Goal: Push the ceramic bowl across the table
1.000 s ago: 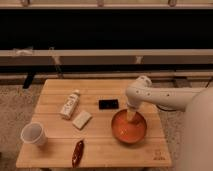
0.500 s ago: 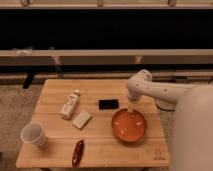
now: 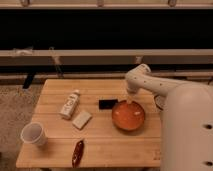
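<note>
My gripper [image 3: 131, 101] hangs over the far rim of the round, shallow, glossy orange-red ceramic bowl [image 3: 128, 117]. The bowl sits near the right edge of the light wooden slatted table [image 3: 100, 146], about midway between the far and near edges. Whether my gripper is spread or closed, I can't make out. A small flat black block [image 3: 107, 104] lies just left of the bowl.
</note>
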Robot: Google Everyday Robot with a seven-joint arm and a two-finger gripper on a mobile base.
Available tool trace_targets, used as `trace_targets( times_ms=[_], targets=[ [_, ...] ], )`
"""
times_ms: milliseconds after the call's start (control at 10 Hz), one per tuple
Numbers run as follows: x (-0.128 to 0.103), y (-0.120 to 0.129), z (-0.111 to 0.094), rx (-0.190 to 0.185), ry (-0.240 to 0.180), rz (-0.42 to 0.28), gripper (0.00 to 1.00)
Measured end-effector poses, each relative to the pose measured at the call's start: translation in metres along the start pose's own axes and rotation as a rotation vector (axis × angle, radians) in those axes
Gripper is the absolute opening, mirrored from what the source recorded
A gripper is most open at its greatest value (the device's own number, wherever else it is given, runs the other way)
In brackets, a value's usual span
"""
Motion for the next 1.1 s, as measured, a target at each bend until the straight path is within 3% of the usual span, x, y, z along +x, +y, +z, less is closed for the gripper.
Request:
trace_targets(
  times_ms=[1100],
  targets=[
    [-0.033, -0.104, 0.015, 0.082, -0.028, -0.086, 0.80]
  ],
)
